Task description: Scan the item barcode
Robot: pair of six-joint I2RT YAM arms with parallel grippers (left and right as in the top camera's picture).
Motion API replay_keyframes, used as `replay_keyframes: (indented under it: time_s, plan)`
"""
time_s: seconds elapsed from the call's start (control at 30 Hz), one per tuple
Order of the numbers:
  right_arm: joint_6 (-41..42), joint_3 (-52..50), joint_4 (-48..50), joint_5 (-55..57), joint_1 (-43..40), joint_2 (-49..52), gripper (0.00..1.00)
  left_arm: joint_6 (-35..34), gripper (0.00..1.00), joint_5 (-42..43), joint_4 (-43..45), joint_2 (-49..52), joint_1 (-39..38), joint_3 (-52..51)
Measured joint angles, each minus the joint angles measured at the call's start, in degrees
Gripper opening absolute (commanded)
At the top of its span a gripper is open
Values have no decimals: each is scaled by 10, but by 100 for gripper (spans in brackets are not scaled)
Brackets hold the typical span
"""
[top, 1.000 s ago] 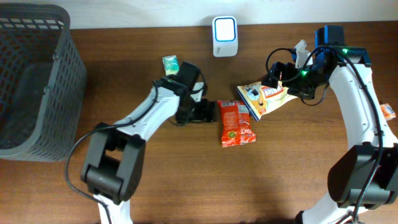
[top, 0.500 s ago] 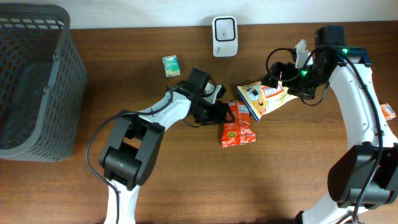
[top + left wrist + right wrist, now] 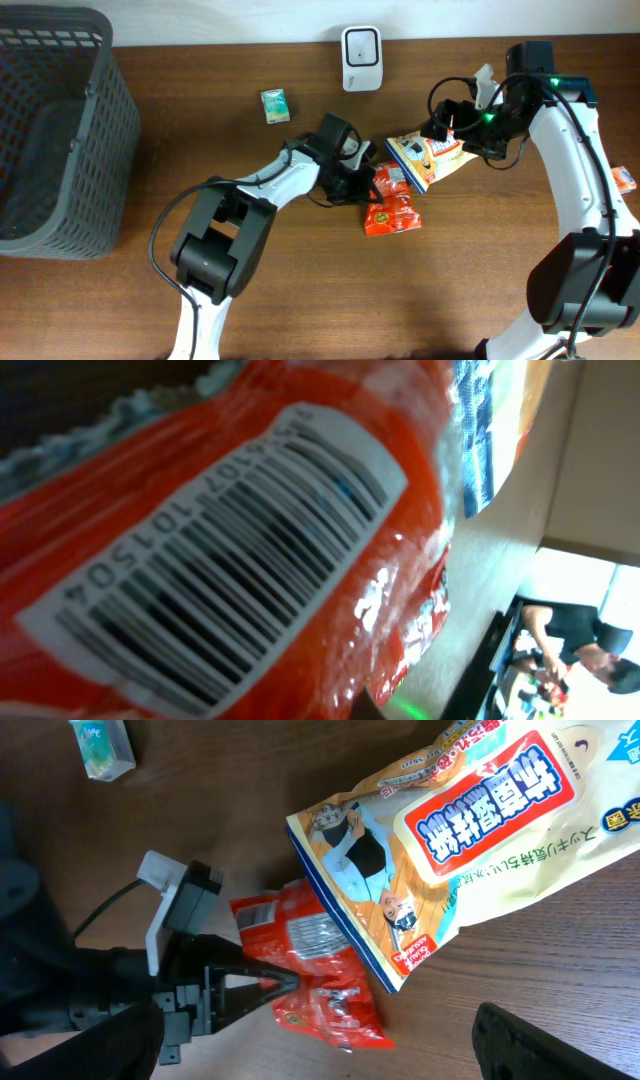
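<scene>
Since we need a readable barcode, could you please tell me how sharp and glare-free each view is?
Left wrist: the barcode on the red packet fills the frame, slightly soft, with glare spots beside it; background blown out. Overhead: evenly lit, sharp. Right wrist: yellow bag crisp, mild sheen.

From the pouch [image 3: 394,208], you have the bag [image 3: 430,160] just beside at one o'clock, scanner [image 3: 360,50] at twelve, packet [image 3: 274,105] at ten, basket [image 3: 118,110] at nine.
</scene>
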Motion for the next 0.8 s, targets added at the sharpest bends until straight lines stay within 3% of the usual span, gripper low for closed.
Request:
replay_keyframes:
  time_s: [0.1,0.2,0.47,0.67,0.8]
  plan:
    - [0,0,0,0,0,0,98,11,0,-16,-102,1,21,33]
    - [0,0,0,0,0,0,98,23,0,-89,-248,4,40,96]
    - [0,0,0,0,0,0,98,30,0,-472,-554,28,56,336]
    - [0,0,0,0,0,0,98,30,0,-675,-607,29,55,385]
    - [0,0,0,0,0,0,98,29,0,-749,-609,30,55,377]
